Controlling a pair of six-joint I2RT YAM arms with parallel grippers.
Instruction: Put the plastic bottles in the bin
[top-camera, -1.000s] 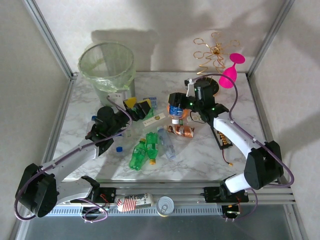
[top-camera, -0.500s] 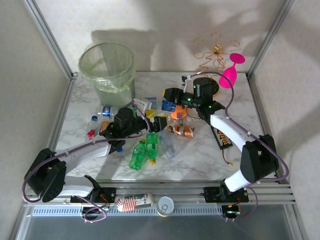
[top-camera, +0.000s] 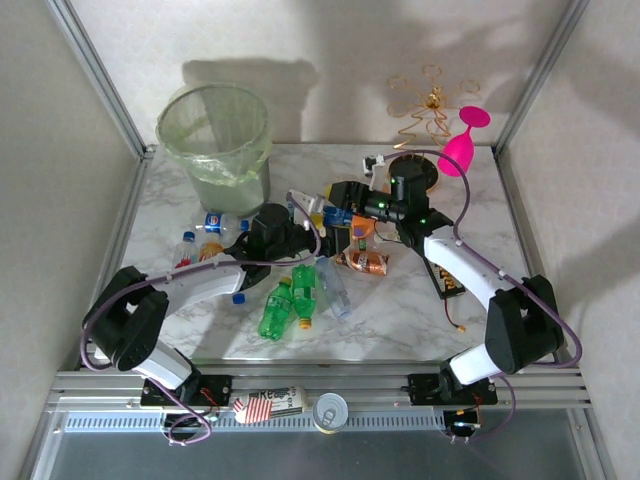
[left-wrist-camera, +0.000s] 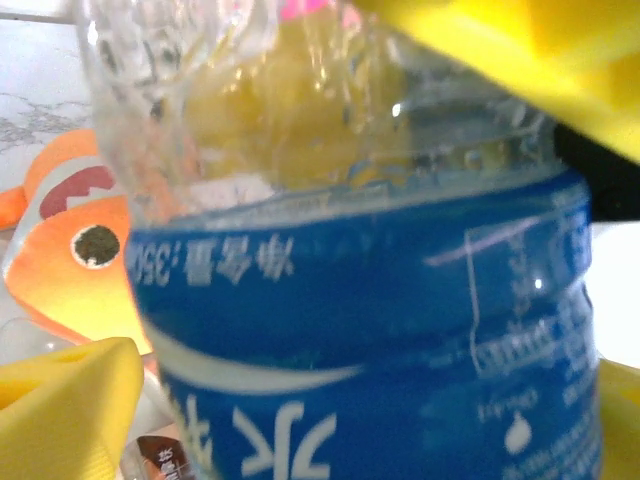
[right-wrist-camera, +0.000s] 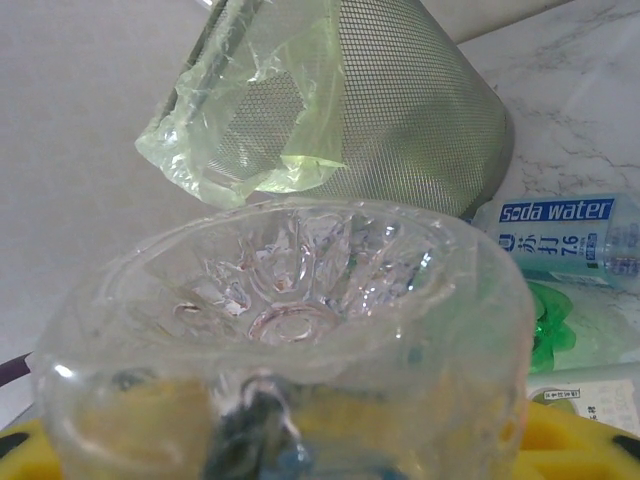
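**Clear bottle held between the two hands, bin at the far left**

Top external view: the right hand pinches the held bottle, clear with a blue label, over the middle of the worktop; the left hand reaches in from the left, just beside that bottle; the bin, lined with a pale green bag, stands at the far left corner, apart from both hands; two green bottles lie side by side nearer the arm bases; a brown-labelled bottle and an orange fish toy lie under the right arm; a pink goblet and a gold wire stand stand at the far right.

Left wrist view: the held bottle is very close, its blue label bearing white characters; yellow fingers show at lower left and upper right, one on each side of it; whether they press on it cannot be told; the fish toy lies behind, at left.

Right wrist view: the ribbed base of the held bottle faces the camera, seated between yellow fingers at the lower corners; beyond it the bin shows its mesh wall and liner; a soda-water bottle lies near its foot, with a green bottle just below.
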